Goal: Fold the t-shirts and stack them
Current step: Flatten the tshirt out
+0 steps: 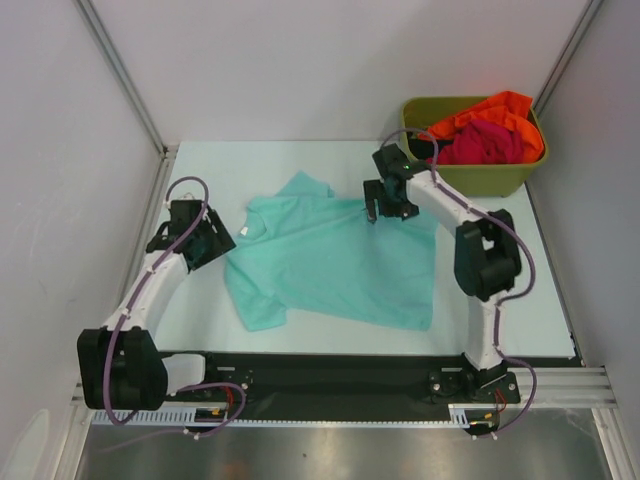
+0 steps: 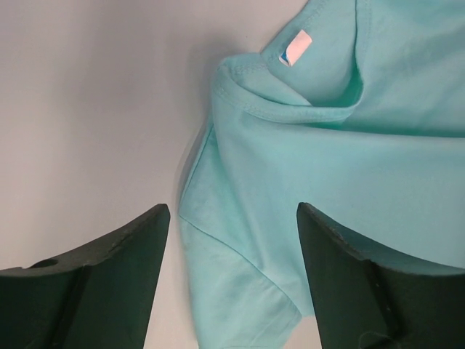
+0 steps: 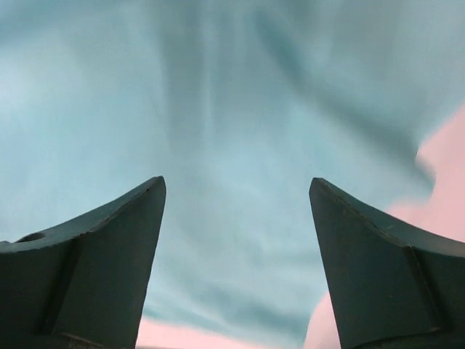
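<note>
1. Left gripper (image 2: 232, 207) hovers with jaws spread and empty at the collar-side edge of the teal t-shirt (image 1: 335, 262).
2. Right gripper (image 3: 237, 180), also wide apart and holding nothing, hangs over that shirt's far edge; the shirt lies spread on the table (image 1: 540, 290).
3. Orange t-shirt (image 1: 492, 108) and magenta t-shirt (image 1: 485, 145) sit heaped in the olive bin (image 1: 480, 180) at the far right.

The pale table (image 1: 520, 290) carries two things directly. A teal t-shirt (image 1: 335, 260) lies spread out and rumpled across its middle. The collar points toward 9 o'clock and the hem toward 3 o'clock. One sleeve reaches toward 12 o'clock and the other toward 7 o'clock. A small white label (image 2: 294, 47) shows inside the collar. An olive-green bin (image 1: 490, 180) stands at the table's 1 o'clock corner, apart from the shirt.
</note>
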`<move>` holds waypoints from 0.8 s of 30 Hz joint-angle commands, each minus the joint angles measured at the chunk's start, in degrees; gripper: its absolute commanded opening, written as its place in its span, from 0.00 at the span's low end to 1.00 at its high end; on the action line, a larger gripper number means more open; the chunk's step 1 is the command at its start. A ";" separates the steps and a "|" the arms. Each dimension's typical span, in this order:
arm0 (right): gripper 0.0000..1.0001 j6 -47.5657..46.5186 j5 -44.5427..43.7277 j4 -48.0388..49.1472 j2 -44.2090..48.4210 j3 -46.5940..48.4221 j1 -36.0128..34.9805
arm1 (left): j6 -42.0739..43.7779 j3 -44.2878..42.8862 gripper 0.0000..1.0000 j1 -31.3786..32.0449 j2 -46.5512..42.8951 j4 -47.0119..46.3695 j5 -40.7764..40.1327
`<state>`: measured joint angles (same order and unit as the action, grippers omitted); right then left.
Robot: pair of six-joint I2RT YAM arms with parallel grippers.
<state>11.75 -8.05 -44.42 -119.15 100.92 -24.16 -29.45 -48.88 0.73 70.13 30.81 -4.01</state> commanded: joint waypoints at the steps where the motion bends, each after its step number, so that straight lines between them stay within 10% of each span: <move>1: 0.86 5.20 3.47 -2.34 16.00 -13.52 -0.27 | 1.33 1.33 0.78 1.37 -1.66 0.57 2.51; 10: 0.87 18.30 17.72 8.03 39.69 -48.86 -2.47 | -15.60 8.26 0.69 1.29 -4.46 7.34 -0.38; 19: 0.87 16.91 15.79 5.75 47.08 -51.44 -2.56 | -15.55 15.05 0.47 1.29 -1.84 -0.75 5.33; 24: 0.88 16.82 15.61 4.70 48.75 -52.32 -2.56 | -13.97 15.48 0.06 1.46 -3.85 1.01 4.63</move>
<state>28.10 7.62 -39.99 -71.90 48.45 -26.63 -44.58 -33.54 2.02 68.42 32.93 0.08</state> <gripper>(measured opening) 0.873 0.130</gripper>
